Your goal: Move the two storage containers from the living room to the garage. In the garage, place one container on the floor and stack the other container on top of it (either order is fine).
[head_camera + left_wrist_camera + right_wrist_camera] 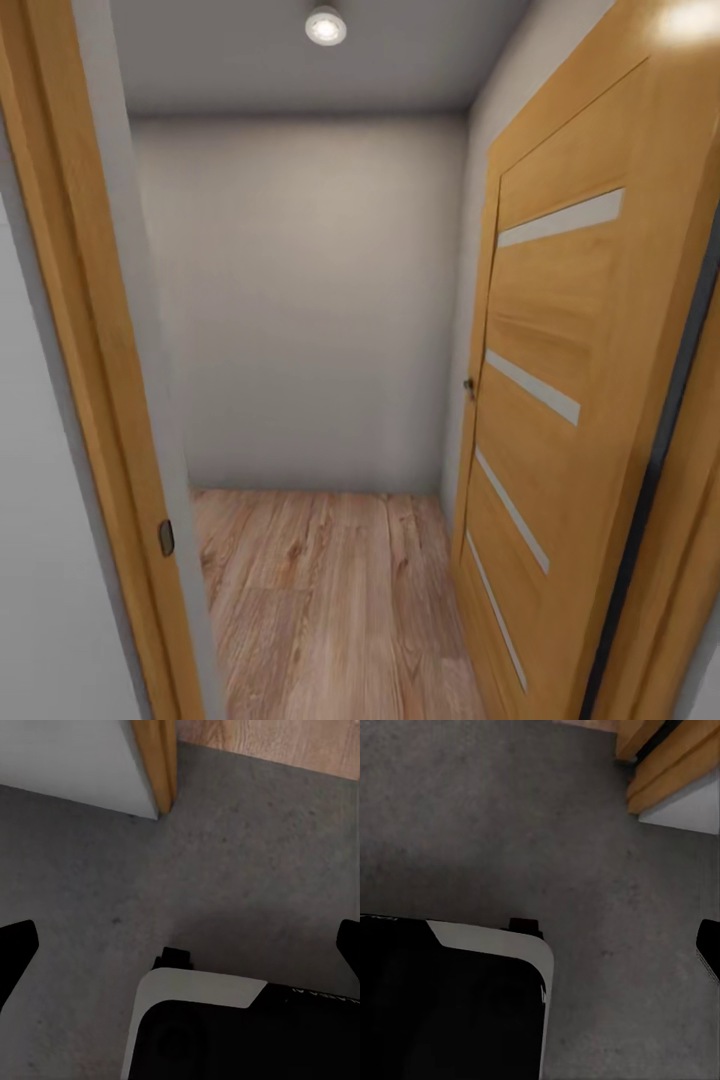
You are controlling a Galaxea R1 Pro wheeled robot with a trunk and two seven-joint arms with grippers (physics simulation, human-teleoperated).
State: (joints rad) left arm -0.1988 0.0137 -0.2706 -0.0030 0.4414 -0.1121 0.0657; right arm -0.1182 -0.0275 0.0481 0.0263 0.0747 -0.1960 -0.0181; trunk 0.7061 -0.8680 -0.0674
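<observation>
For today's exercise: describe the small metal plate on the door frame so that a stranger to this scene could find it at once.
Start at the doorway that opens onto a small room with a wood plank floor. Follow the wooden door frame on the left side downward. On its inner edge, low down, sits the metal plate: small and dark grey, the one metal patch on the orange wood.

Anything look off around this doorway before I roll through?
Nothing stands out. The wooden door is swung open, the door frame looks intact, and the wood plank floor ahead and concrete floor underneath show no spills.
</observation>
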